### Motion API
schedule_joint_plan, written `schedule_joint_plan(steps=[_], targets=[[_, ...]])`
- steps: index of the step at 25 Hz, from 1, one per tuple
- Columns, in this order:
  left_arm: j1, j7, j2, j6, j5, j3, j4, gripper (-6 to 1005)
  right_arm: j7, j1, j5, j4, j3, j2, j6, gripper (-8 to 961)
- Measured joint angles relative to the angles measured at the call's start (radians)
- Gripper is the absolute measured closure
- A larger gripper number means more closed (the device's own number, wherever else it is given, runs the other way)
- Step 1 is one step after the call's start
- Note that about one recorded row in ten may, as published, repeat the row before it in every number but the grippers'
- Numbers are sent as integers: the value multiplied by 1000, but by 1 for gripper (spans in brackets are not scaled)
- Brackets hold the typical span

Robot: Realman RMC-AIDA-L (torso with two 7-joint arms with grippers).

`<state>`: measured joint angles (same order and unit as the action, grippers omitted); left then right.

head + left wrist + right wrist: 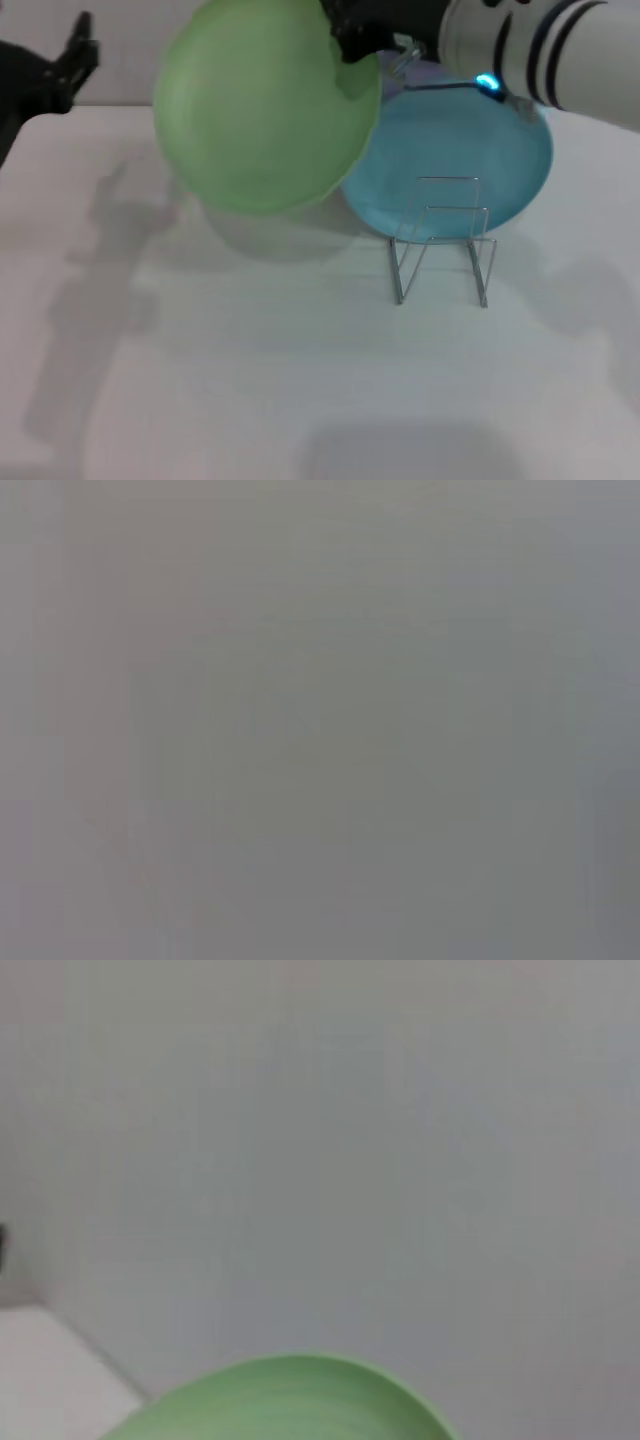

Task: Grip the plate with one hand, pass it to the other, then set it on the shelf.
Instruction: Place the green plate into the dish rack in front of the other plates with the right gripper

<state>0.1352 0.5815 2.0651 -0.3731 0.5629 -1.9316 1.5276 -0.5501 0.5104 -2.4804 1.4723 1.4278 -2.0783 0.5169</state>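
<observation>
While the right gripper (365,45) pinches the green plate (262,105) by its rim aloft (left gripper (75,55) far left, jaws indiscernible), a tilt could strike the wire shelf (443,240).

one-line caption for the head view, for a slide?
Right gripper holds the green plate by its rim above the table, beside the wire rack; left gripper off at far left.

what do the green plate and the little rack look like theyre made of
Green plate, held up over the table by the right hand: probably plastic or melamine, since its surface is matte and evenly light green with no glaze shine; glazed ceramic looks unlikely.
Rack: thin bent metal wire, silver and slightly shiny, standing in front of the turquoise plate.
</observation>
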Motion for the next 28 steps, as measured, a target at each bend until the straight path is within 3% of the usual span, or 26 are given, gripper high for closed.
schedule_joint_plan(steps=[1, 2, 5, 6, 7, 11, 15, 16, 22, 25, 26, 28], targets=[[-5, -20, 0, -97, 1, -12, -49, 186, -21, -44, 4, 37, -8, 0, -52, 928], [-5, -20, 0, -97, 1, -12, -49, 185, -21, -44, 4, 37, -8, 0, -52, 927], [-47, -155, 0, -384, 0, -38, -241, 185, -45, -136, 9, 98, -41, 0, -178, 926], [-101, -267, 0, -570, -4, -44, -407, 184, -49, -191, 10, 128, -69, 3, -272, 926], [-101, -267, 0, -570, -4, -44, -407, 184, -49, -191, 10, 128, -69, 3, -272, 926], [-261, -474, 2, -886, -4, -63, -821, 184, -81, -311, 10, 163, -165, 7, -538, 928], [-313, -545, 5, -942, -2, -69, -956, 184, -89, -349, 2, 164, -223, 11, -667, 928], [-322, -559, 5, -940, -1, -67, -983, 184, -89, -362, -7, 145, -270, 19, -762, 928], [-330, -565, 6, -938, 0, -61, -1013, 184, -55, -347, -92, 41, -384, 42, -991, 927], [-331, -566, 6, -930, 0, -58, -1019, 184, 51, -321, -233, -71, -422, 50, -1158, 927], [-331, -566, 6, -924, 1, -57, -1019, 184, 156, -316, -348, -142, -423, 50, -1254, 927], [-334, -566, 6, -910, 1, -56, -1020, 184, 200, -314, -389, -172, -421, 49, -1295, 927]])
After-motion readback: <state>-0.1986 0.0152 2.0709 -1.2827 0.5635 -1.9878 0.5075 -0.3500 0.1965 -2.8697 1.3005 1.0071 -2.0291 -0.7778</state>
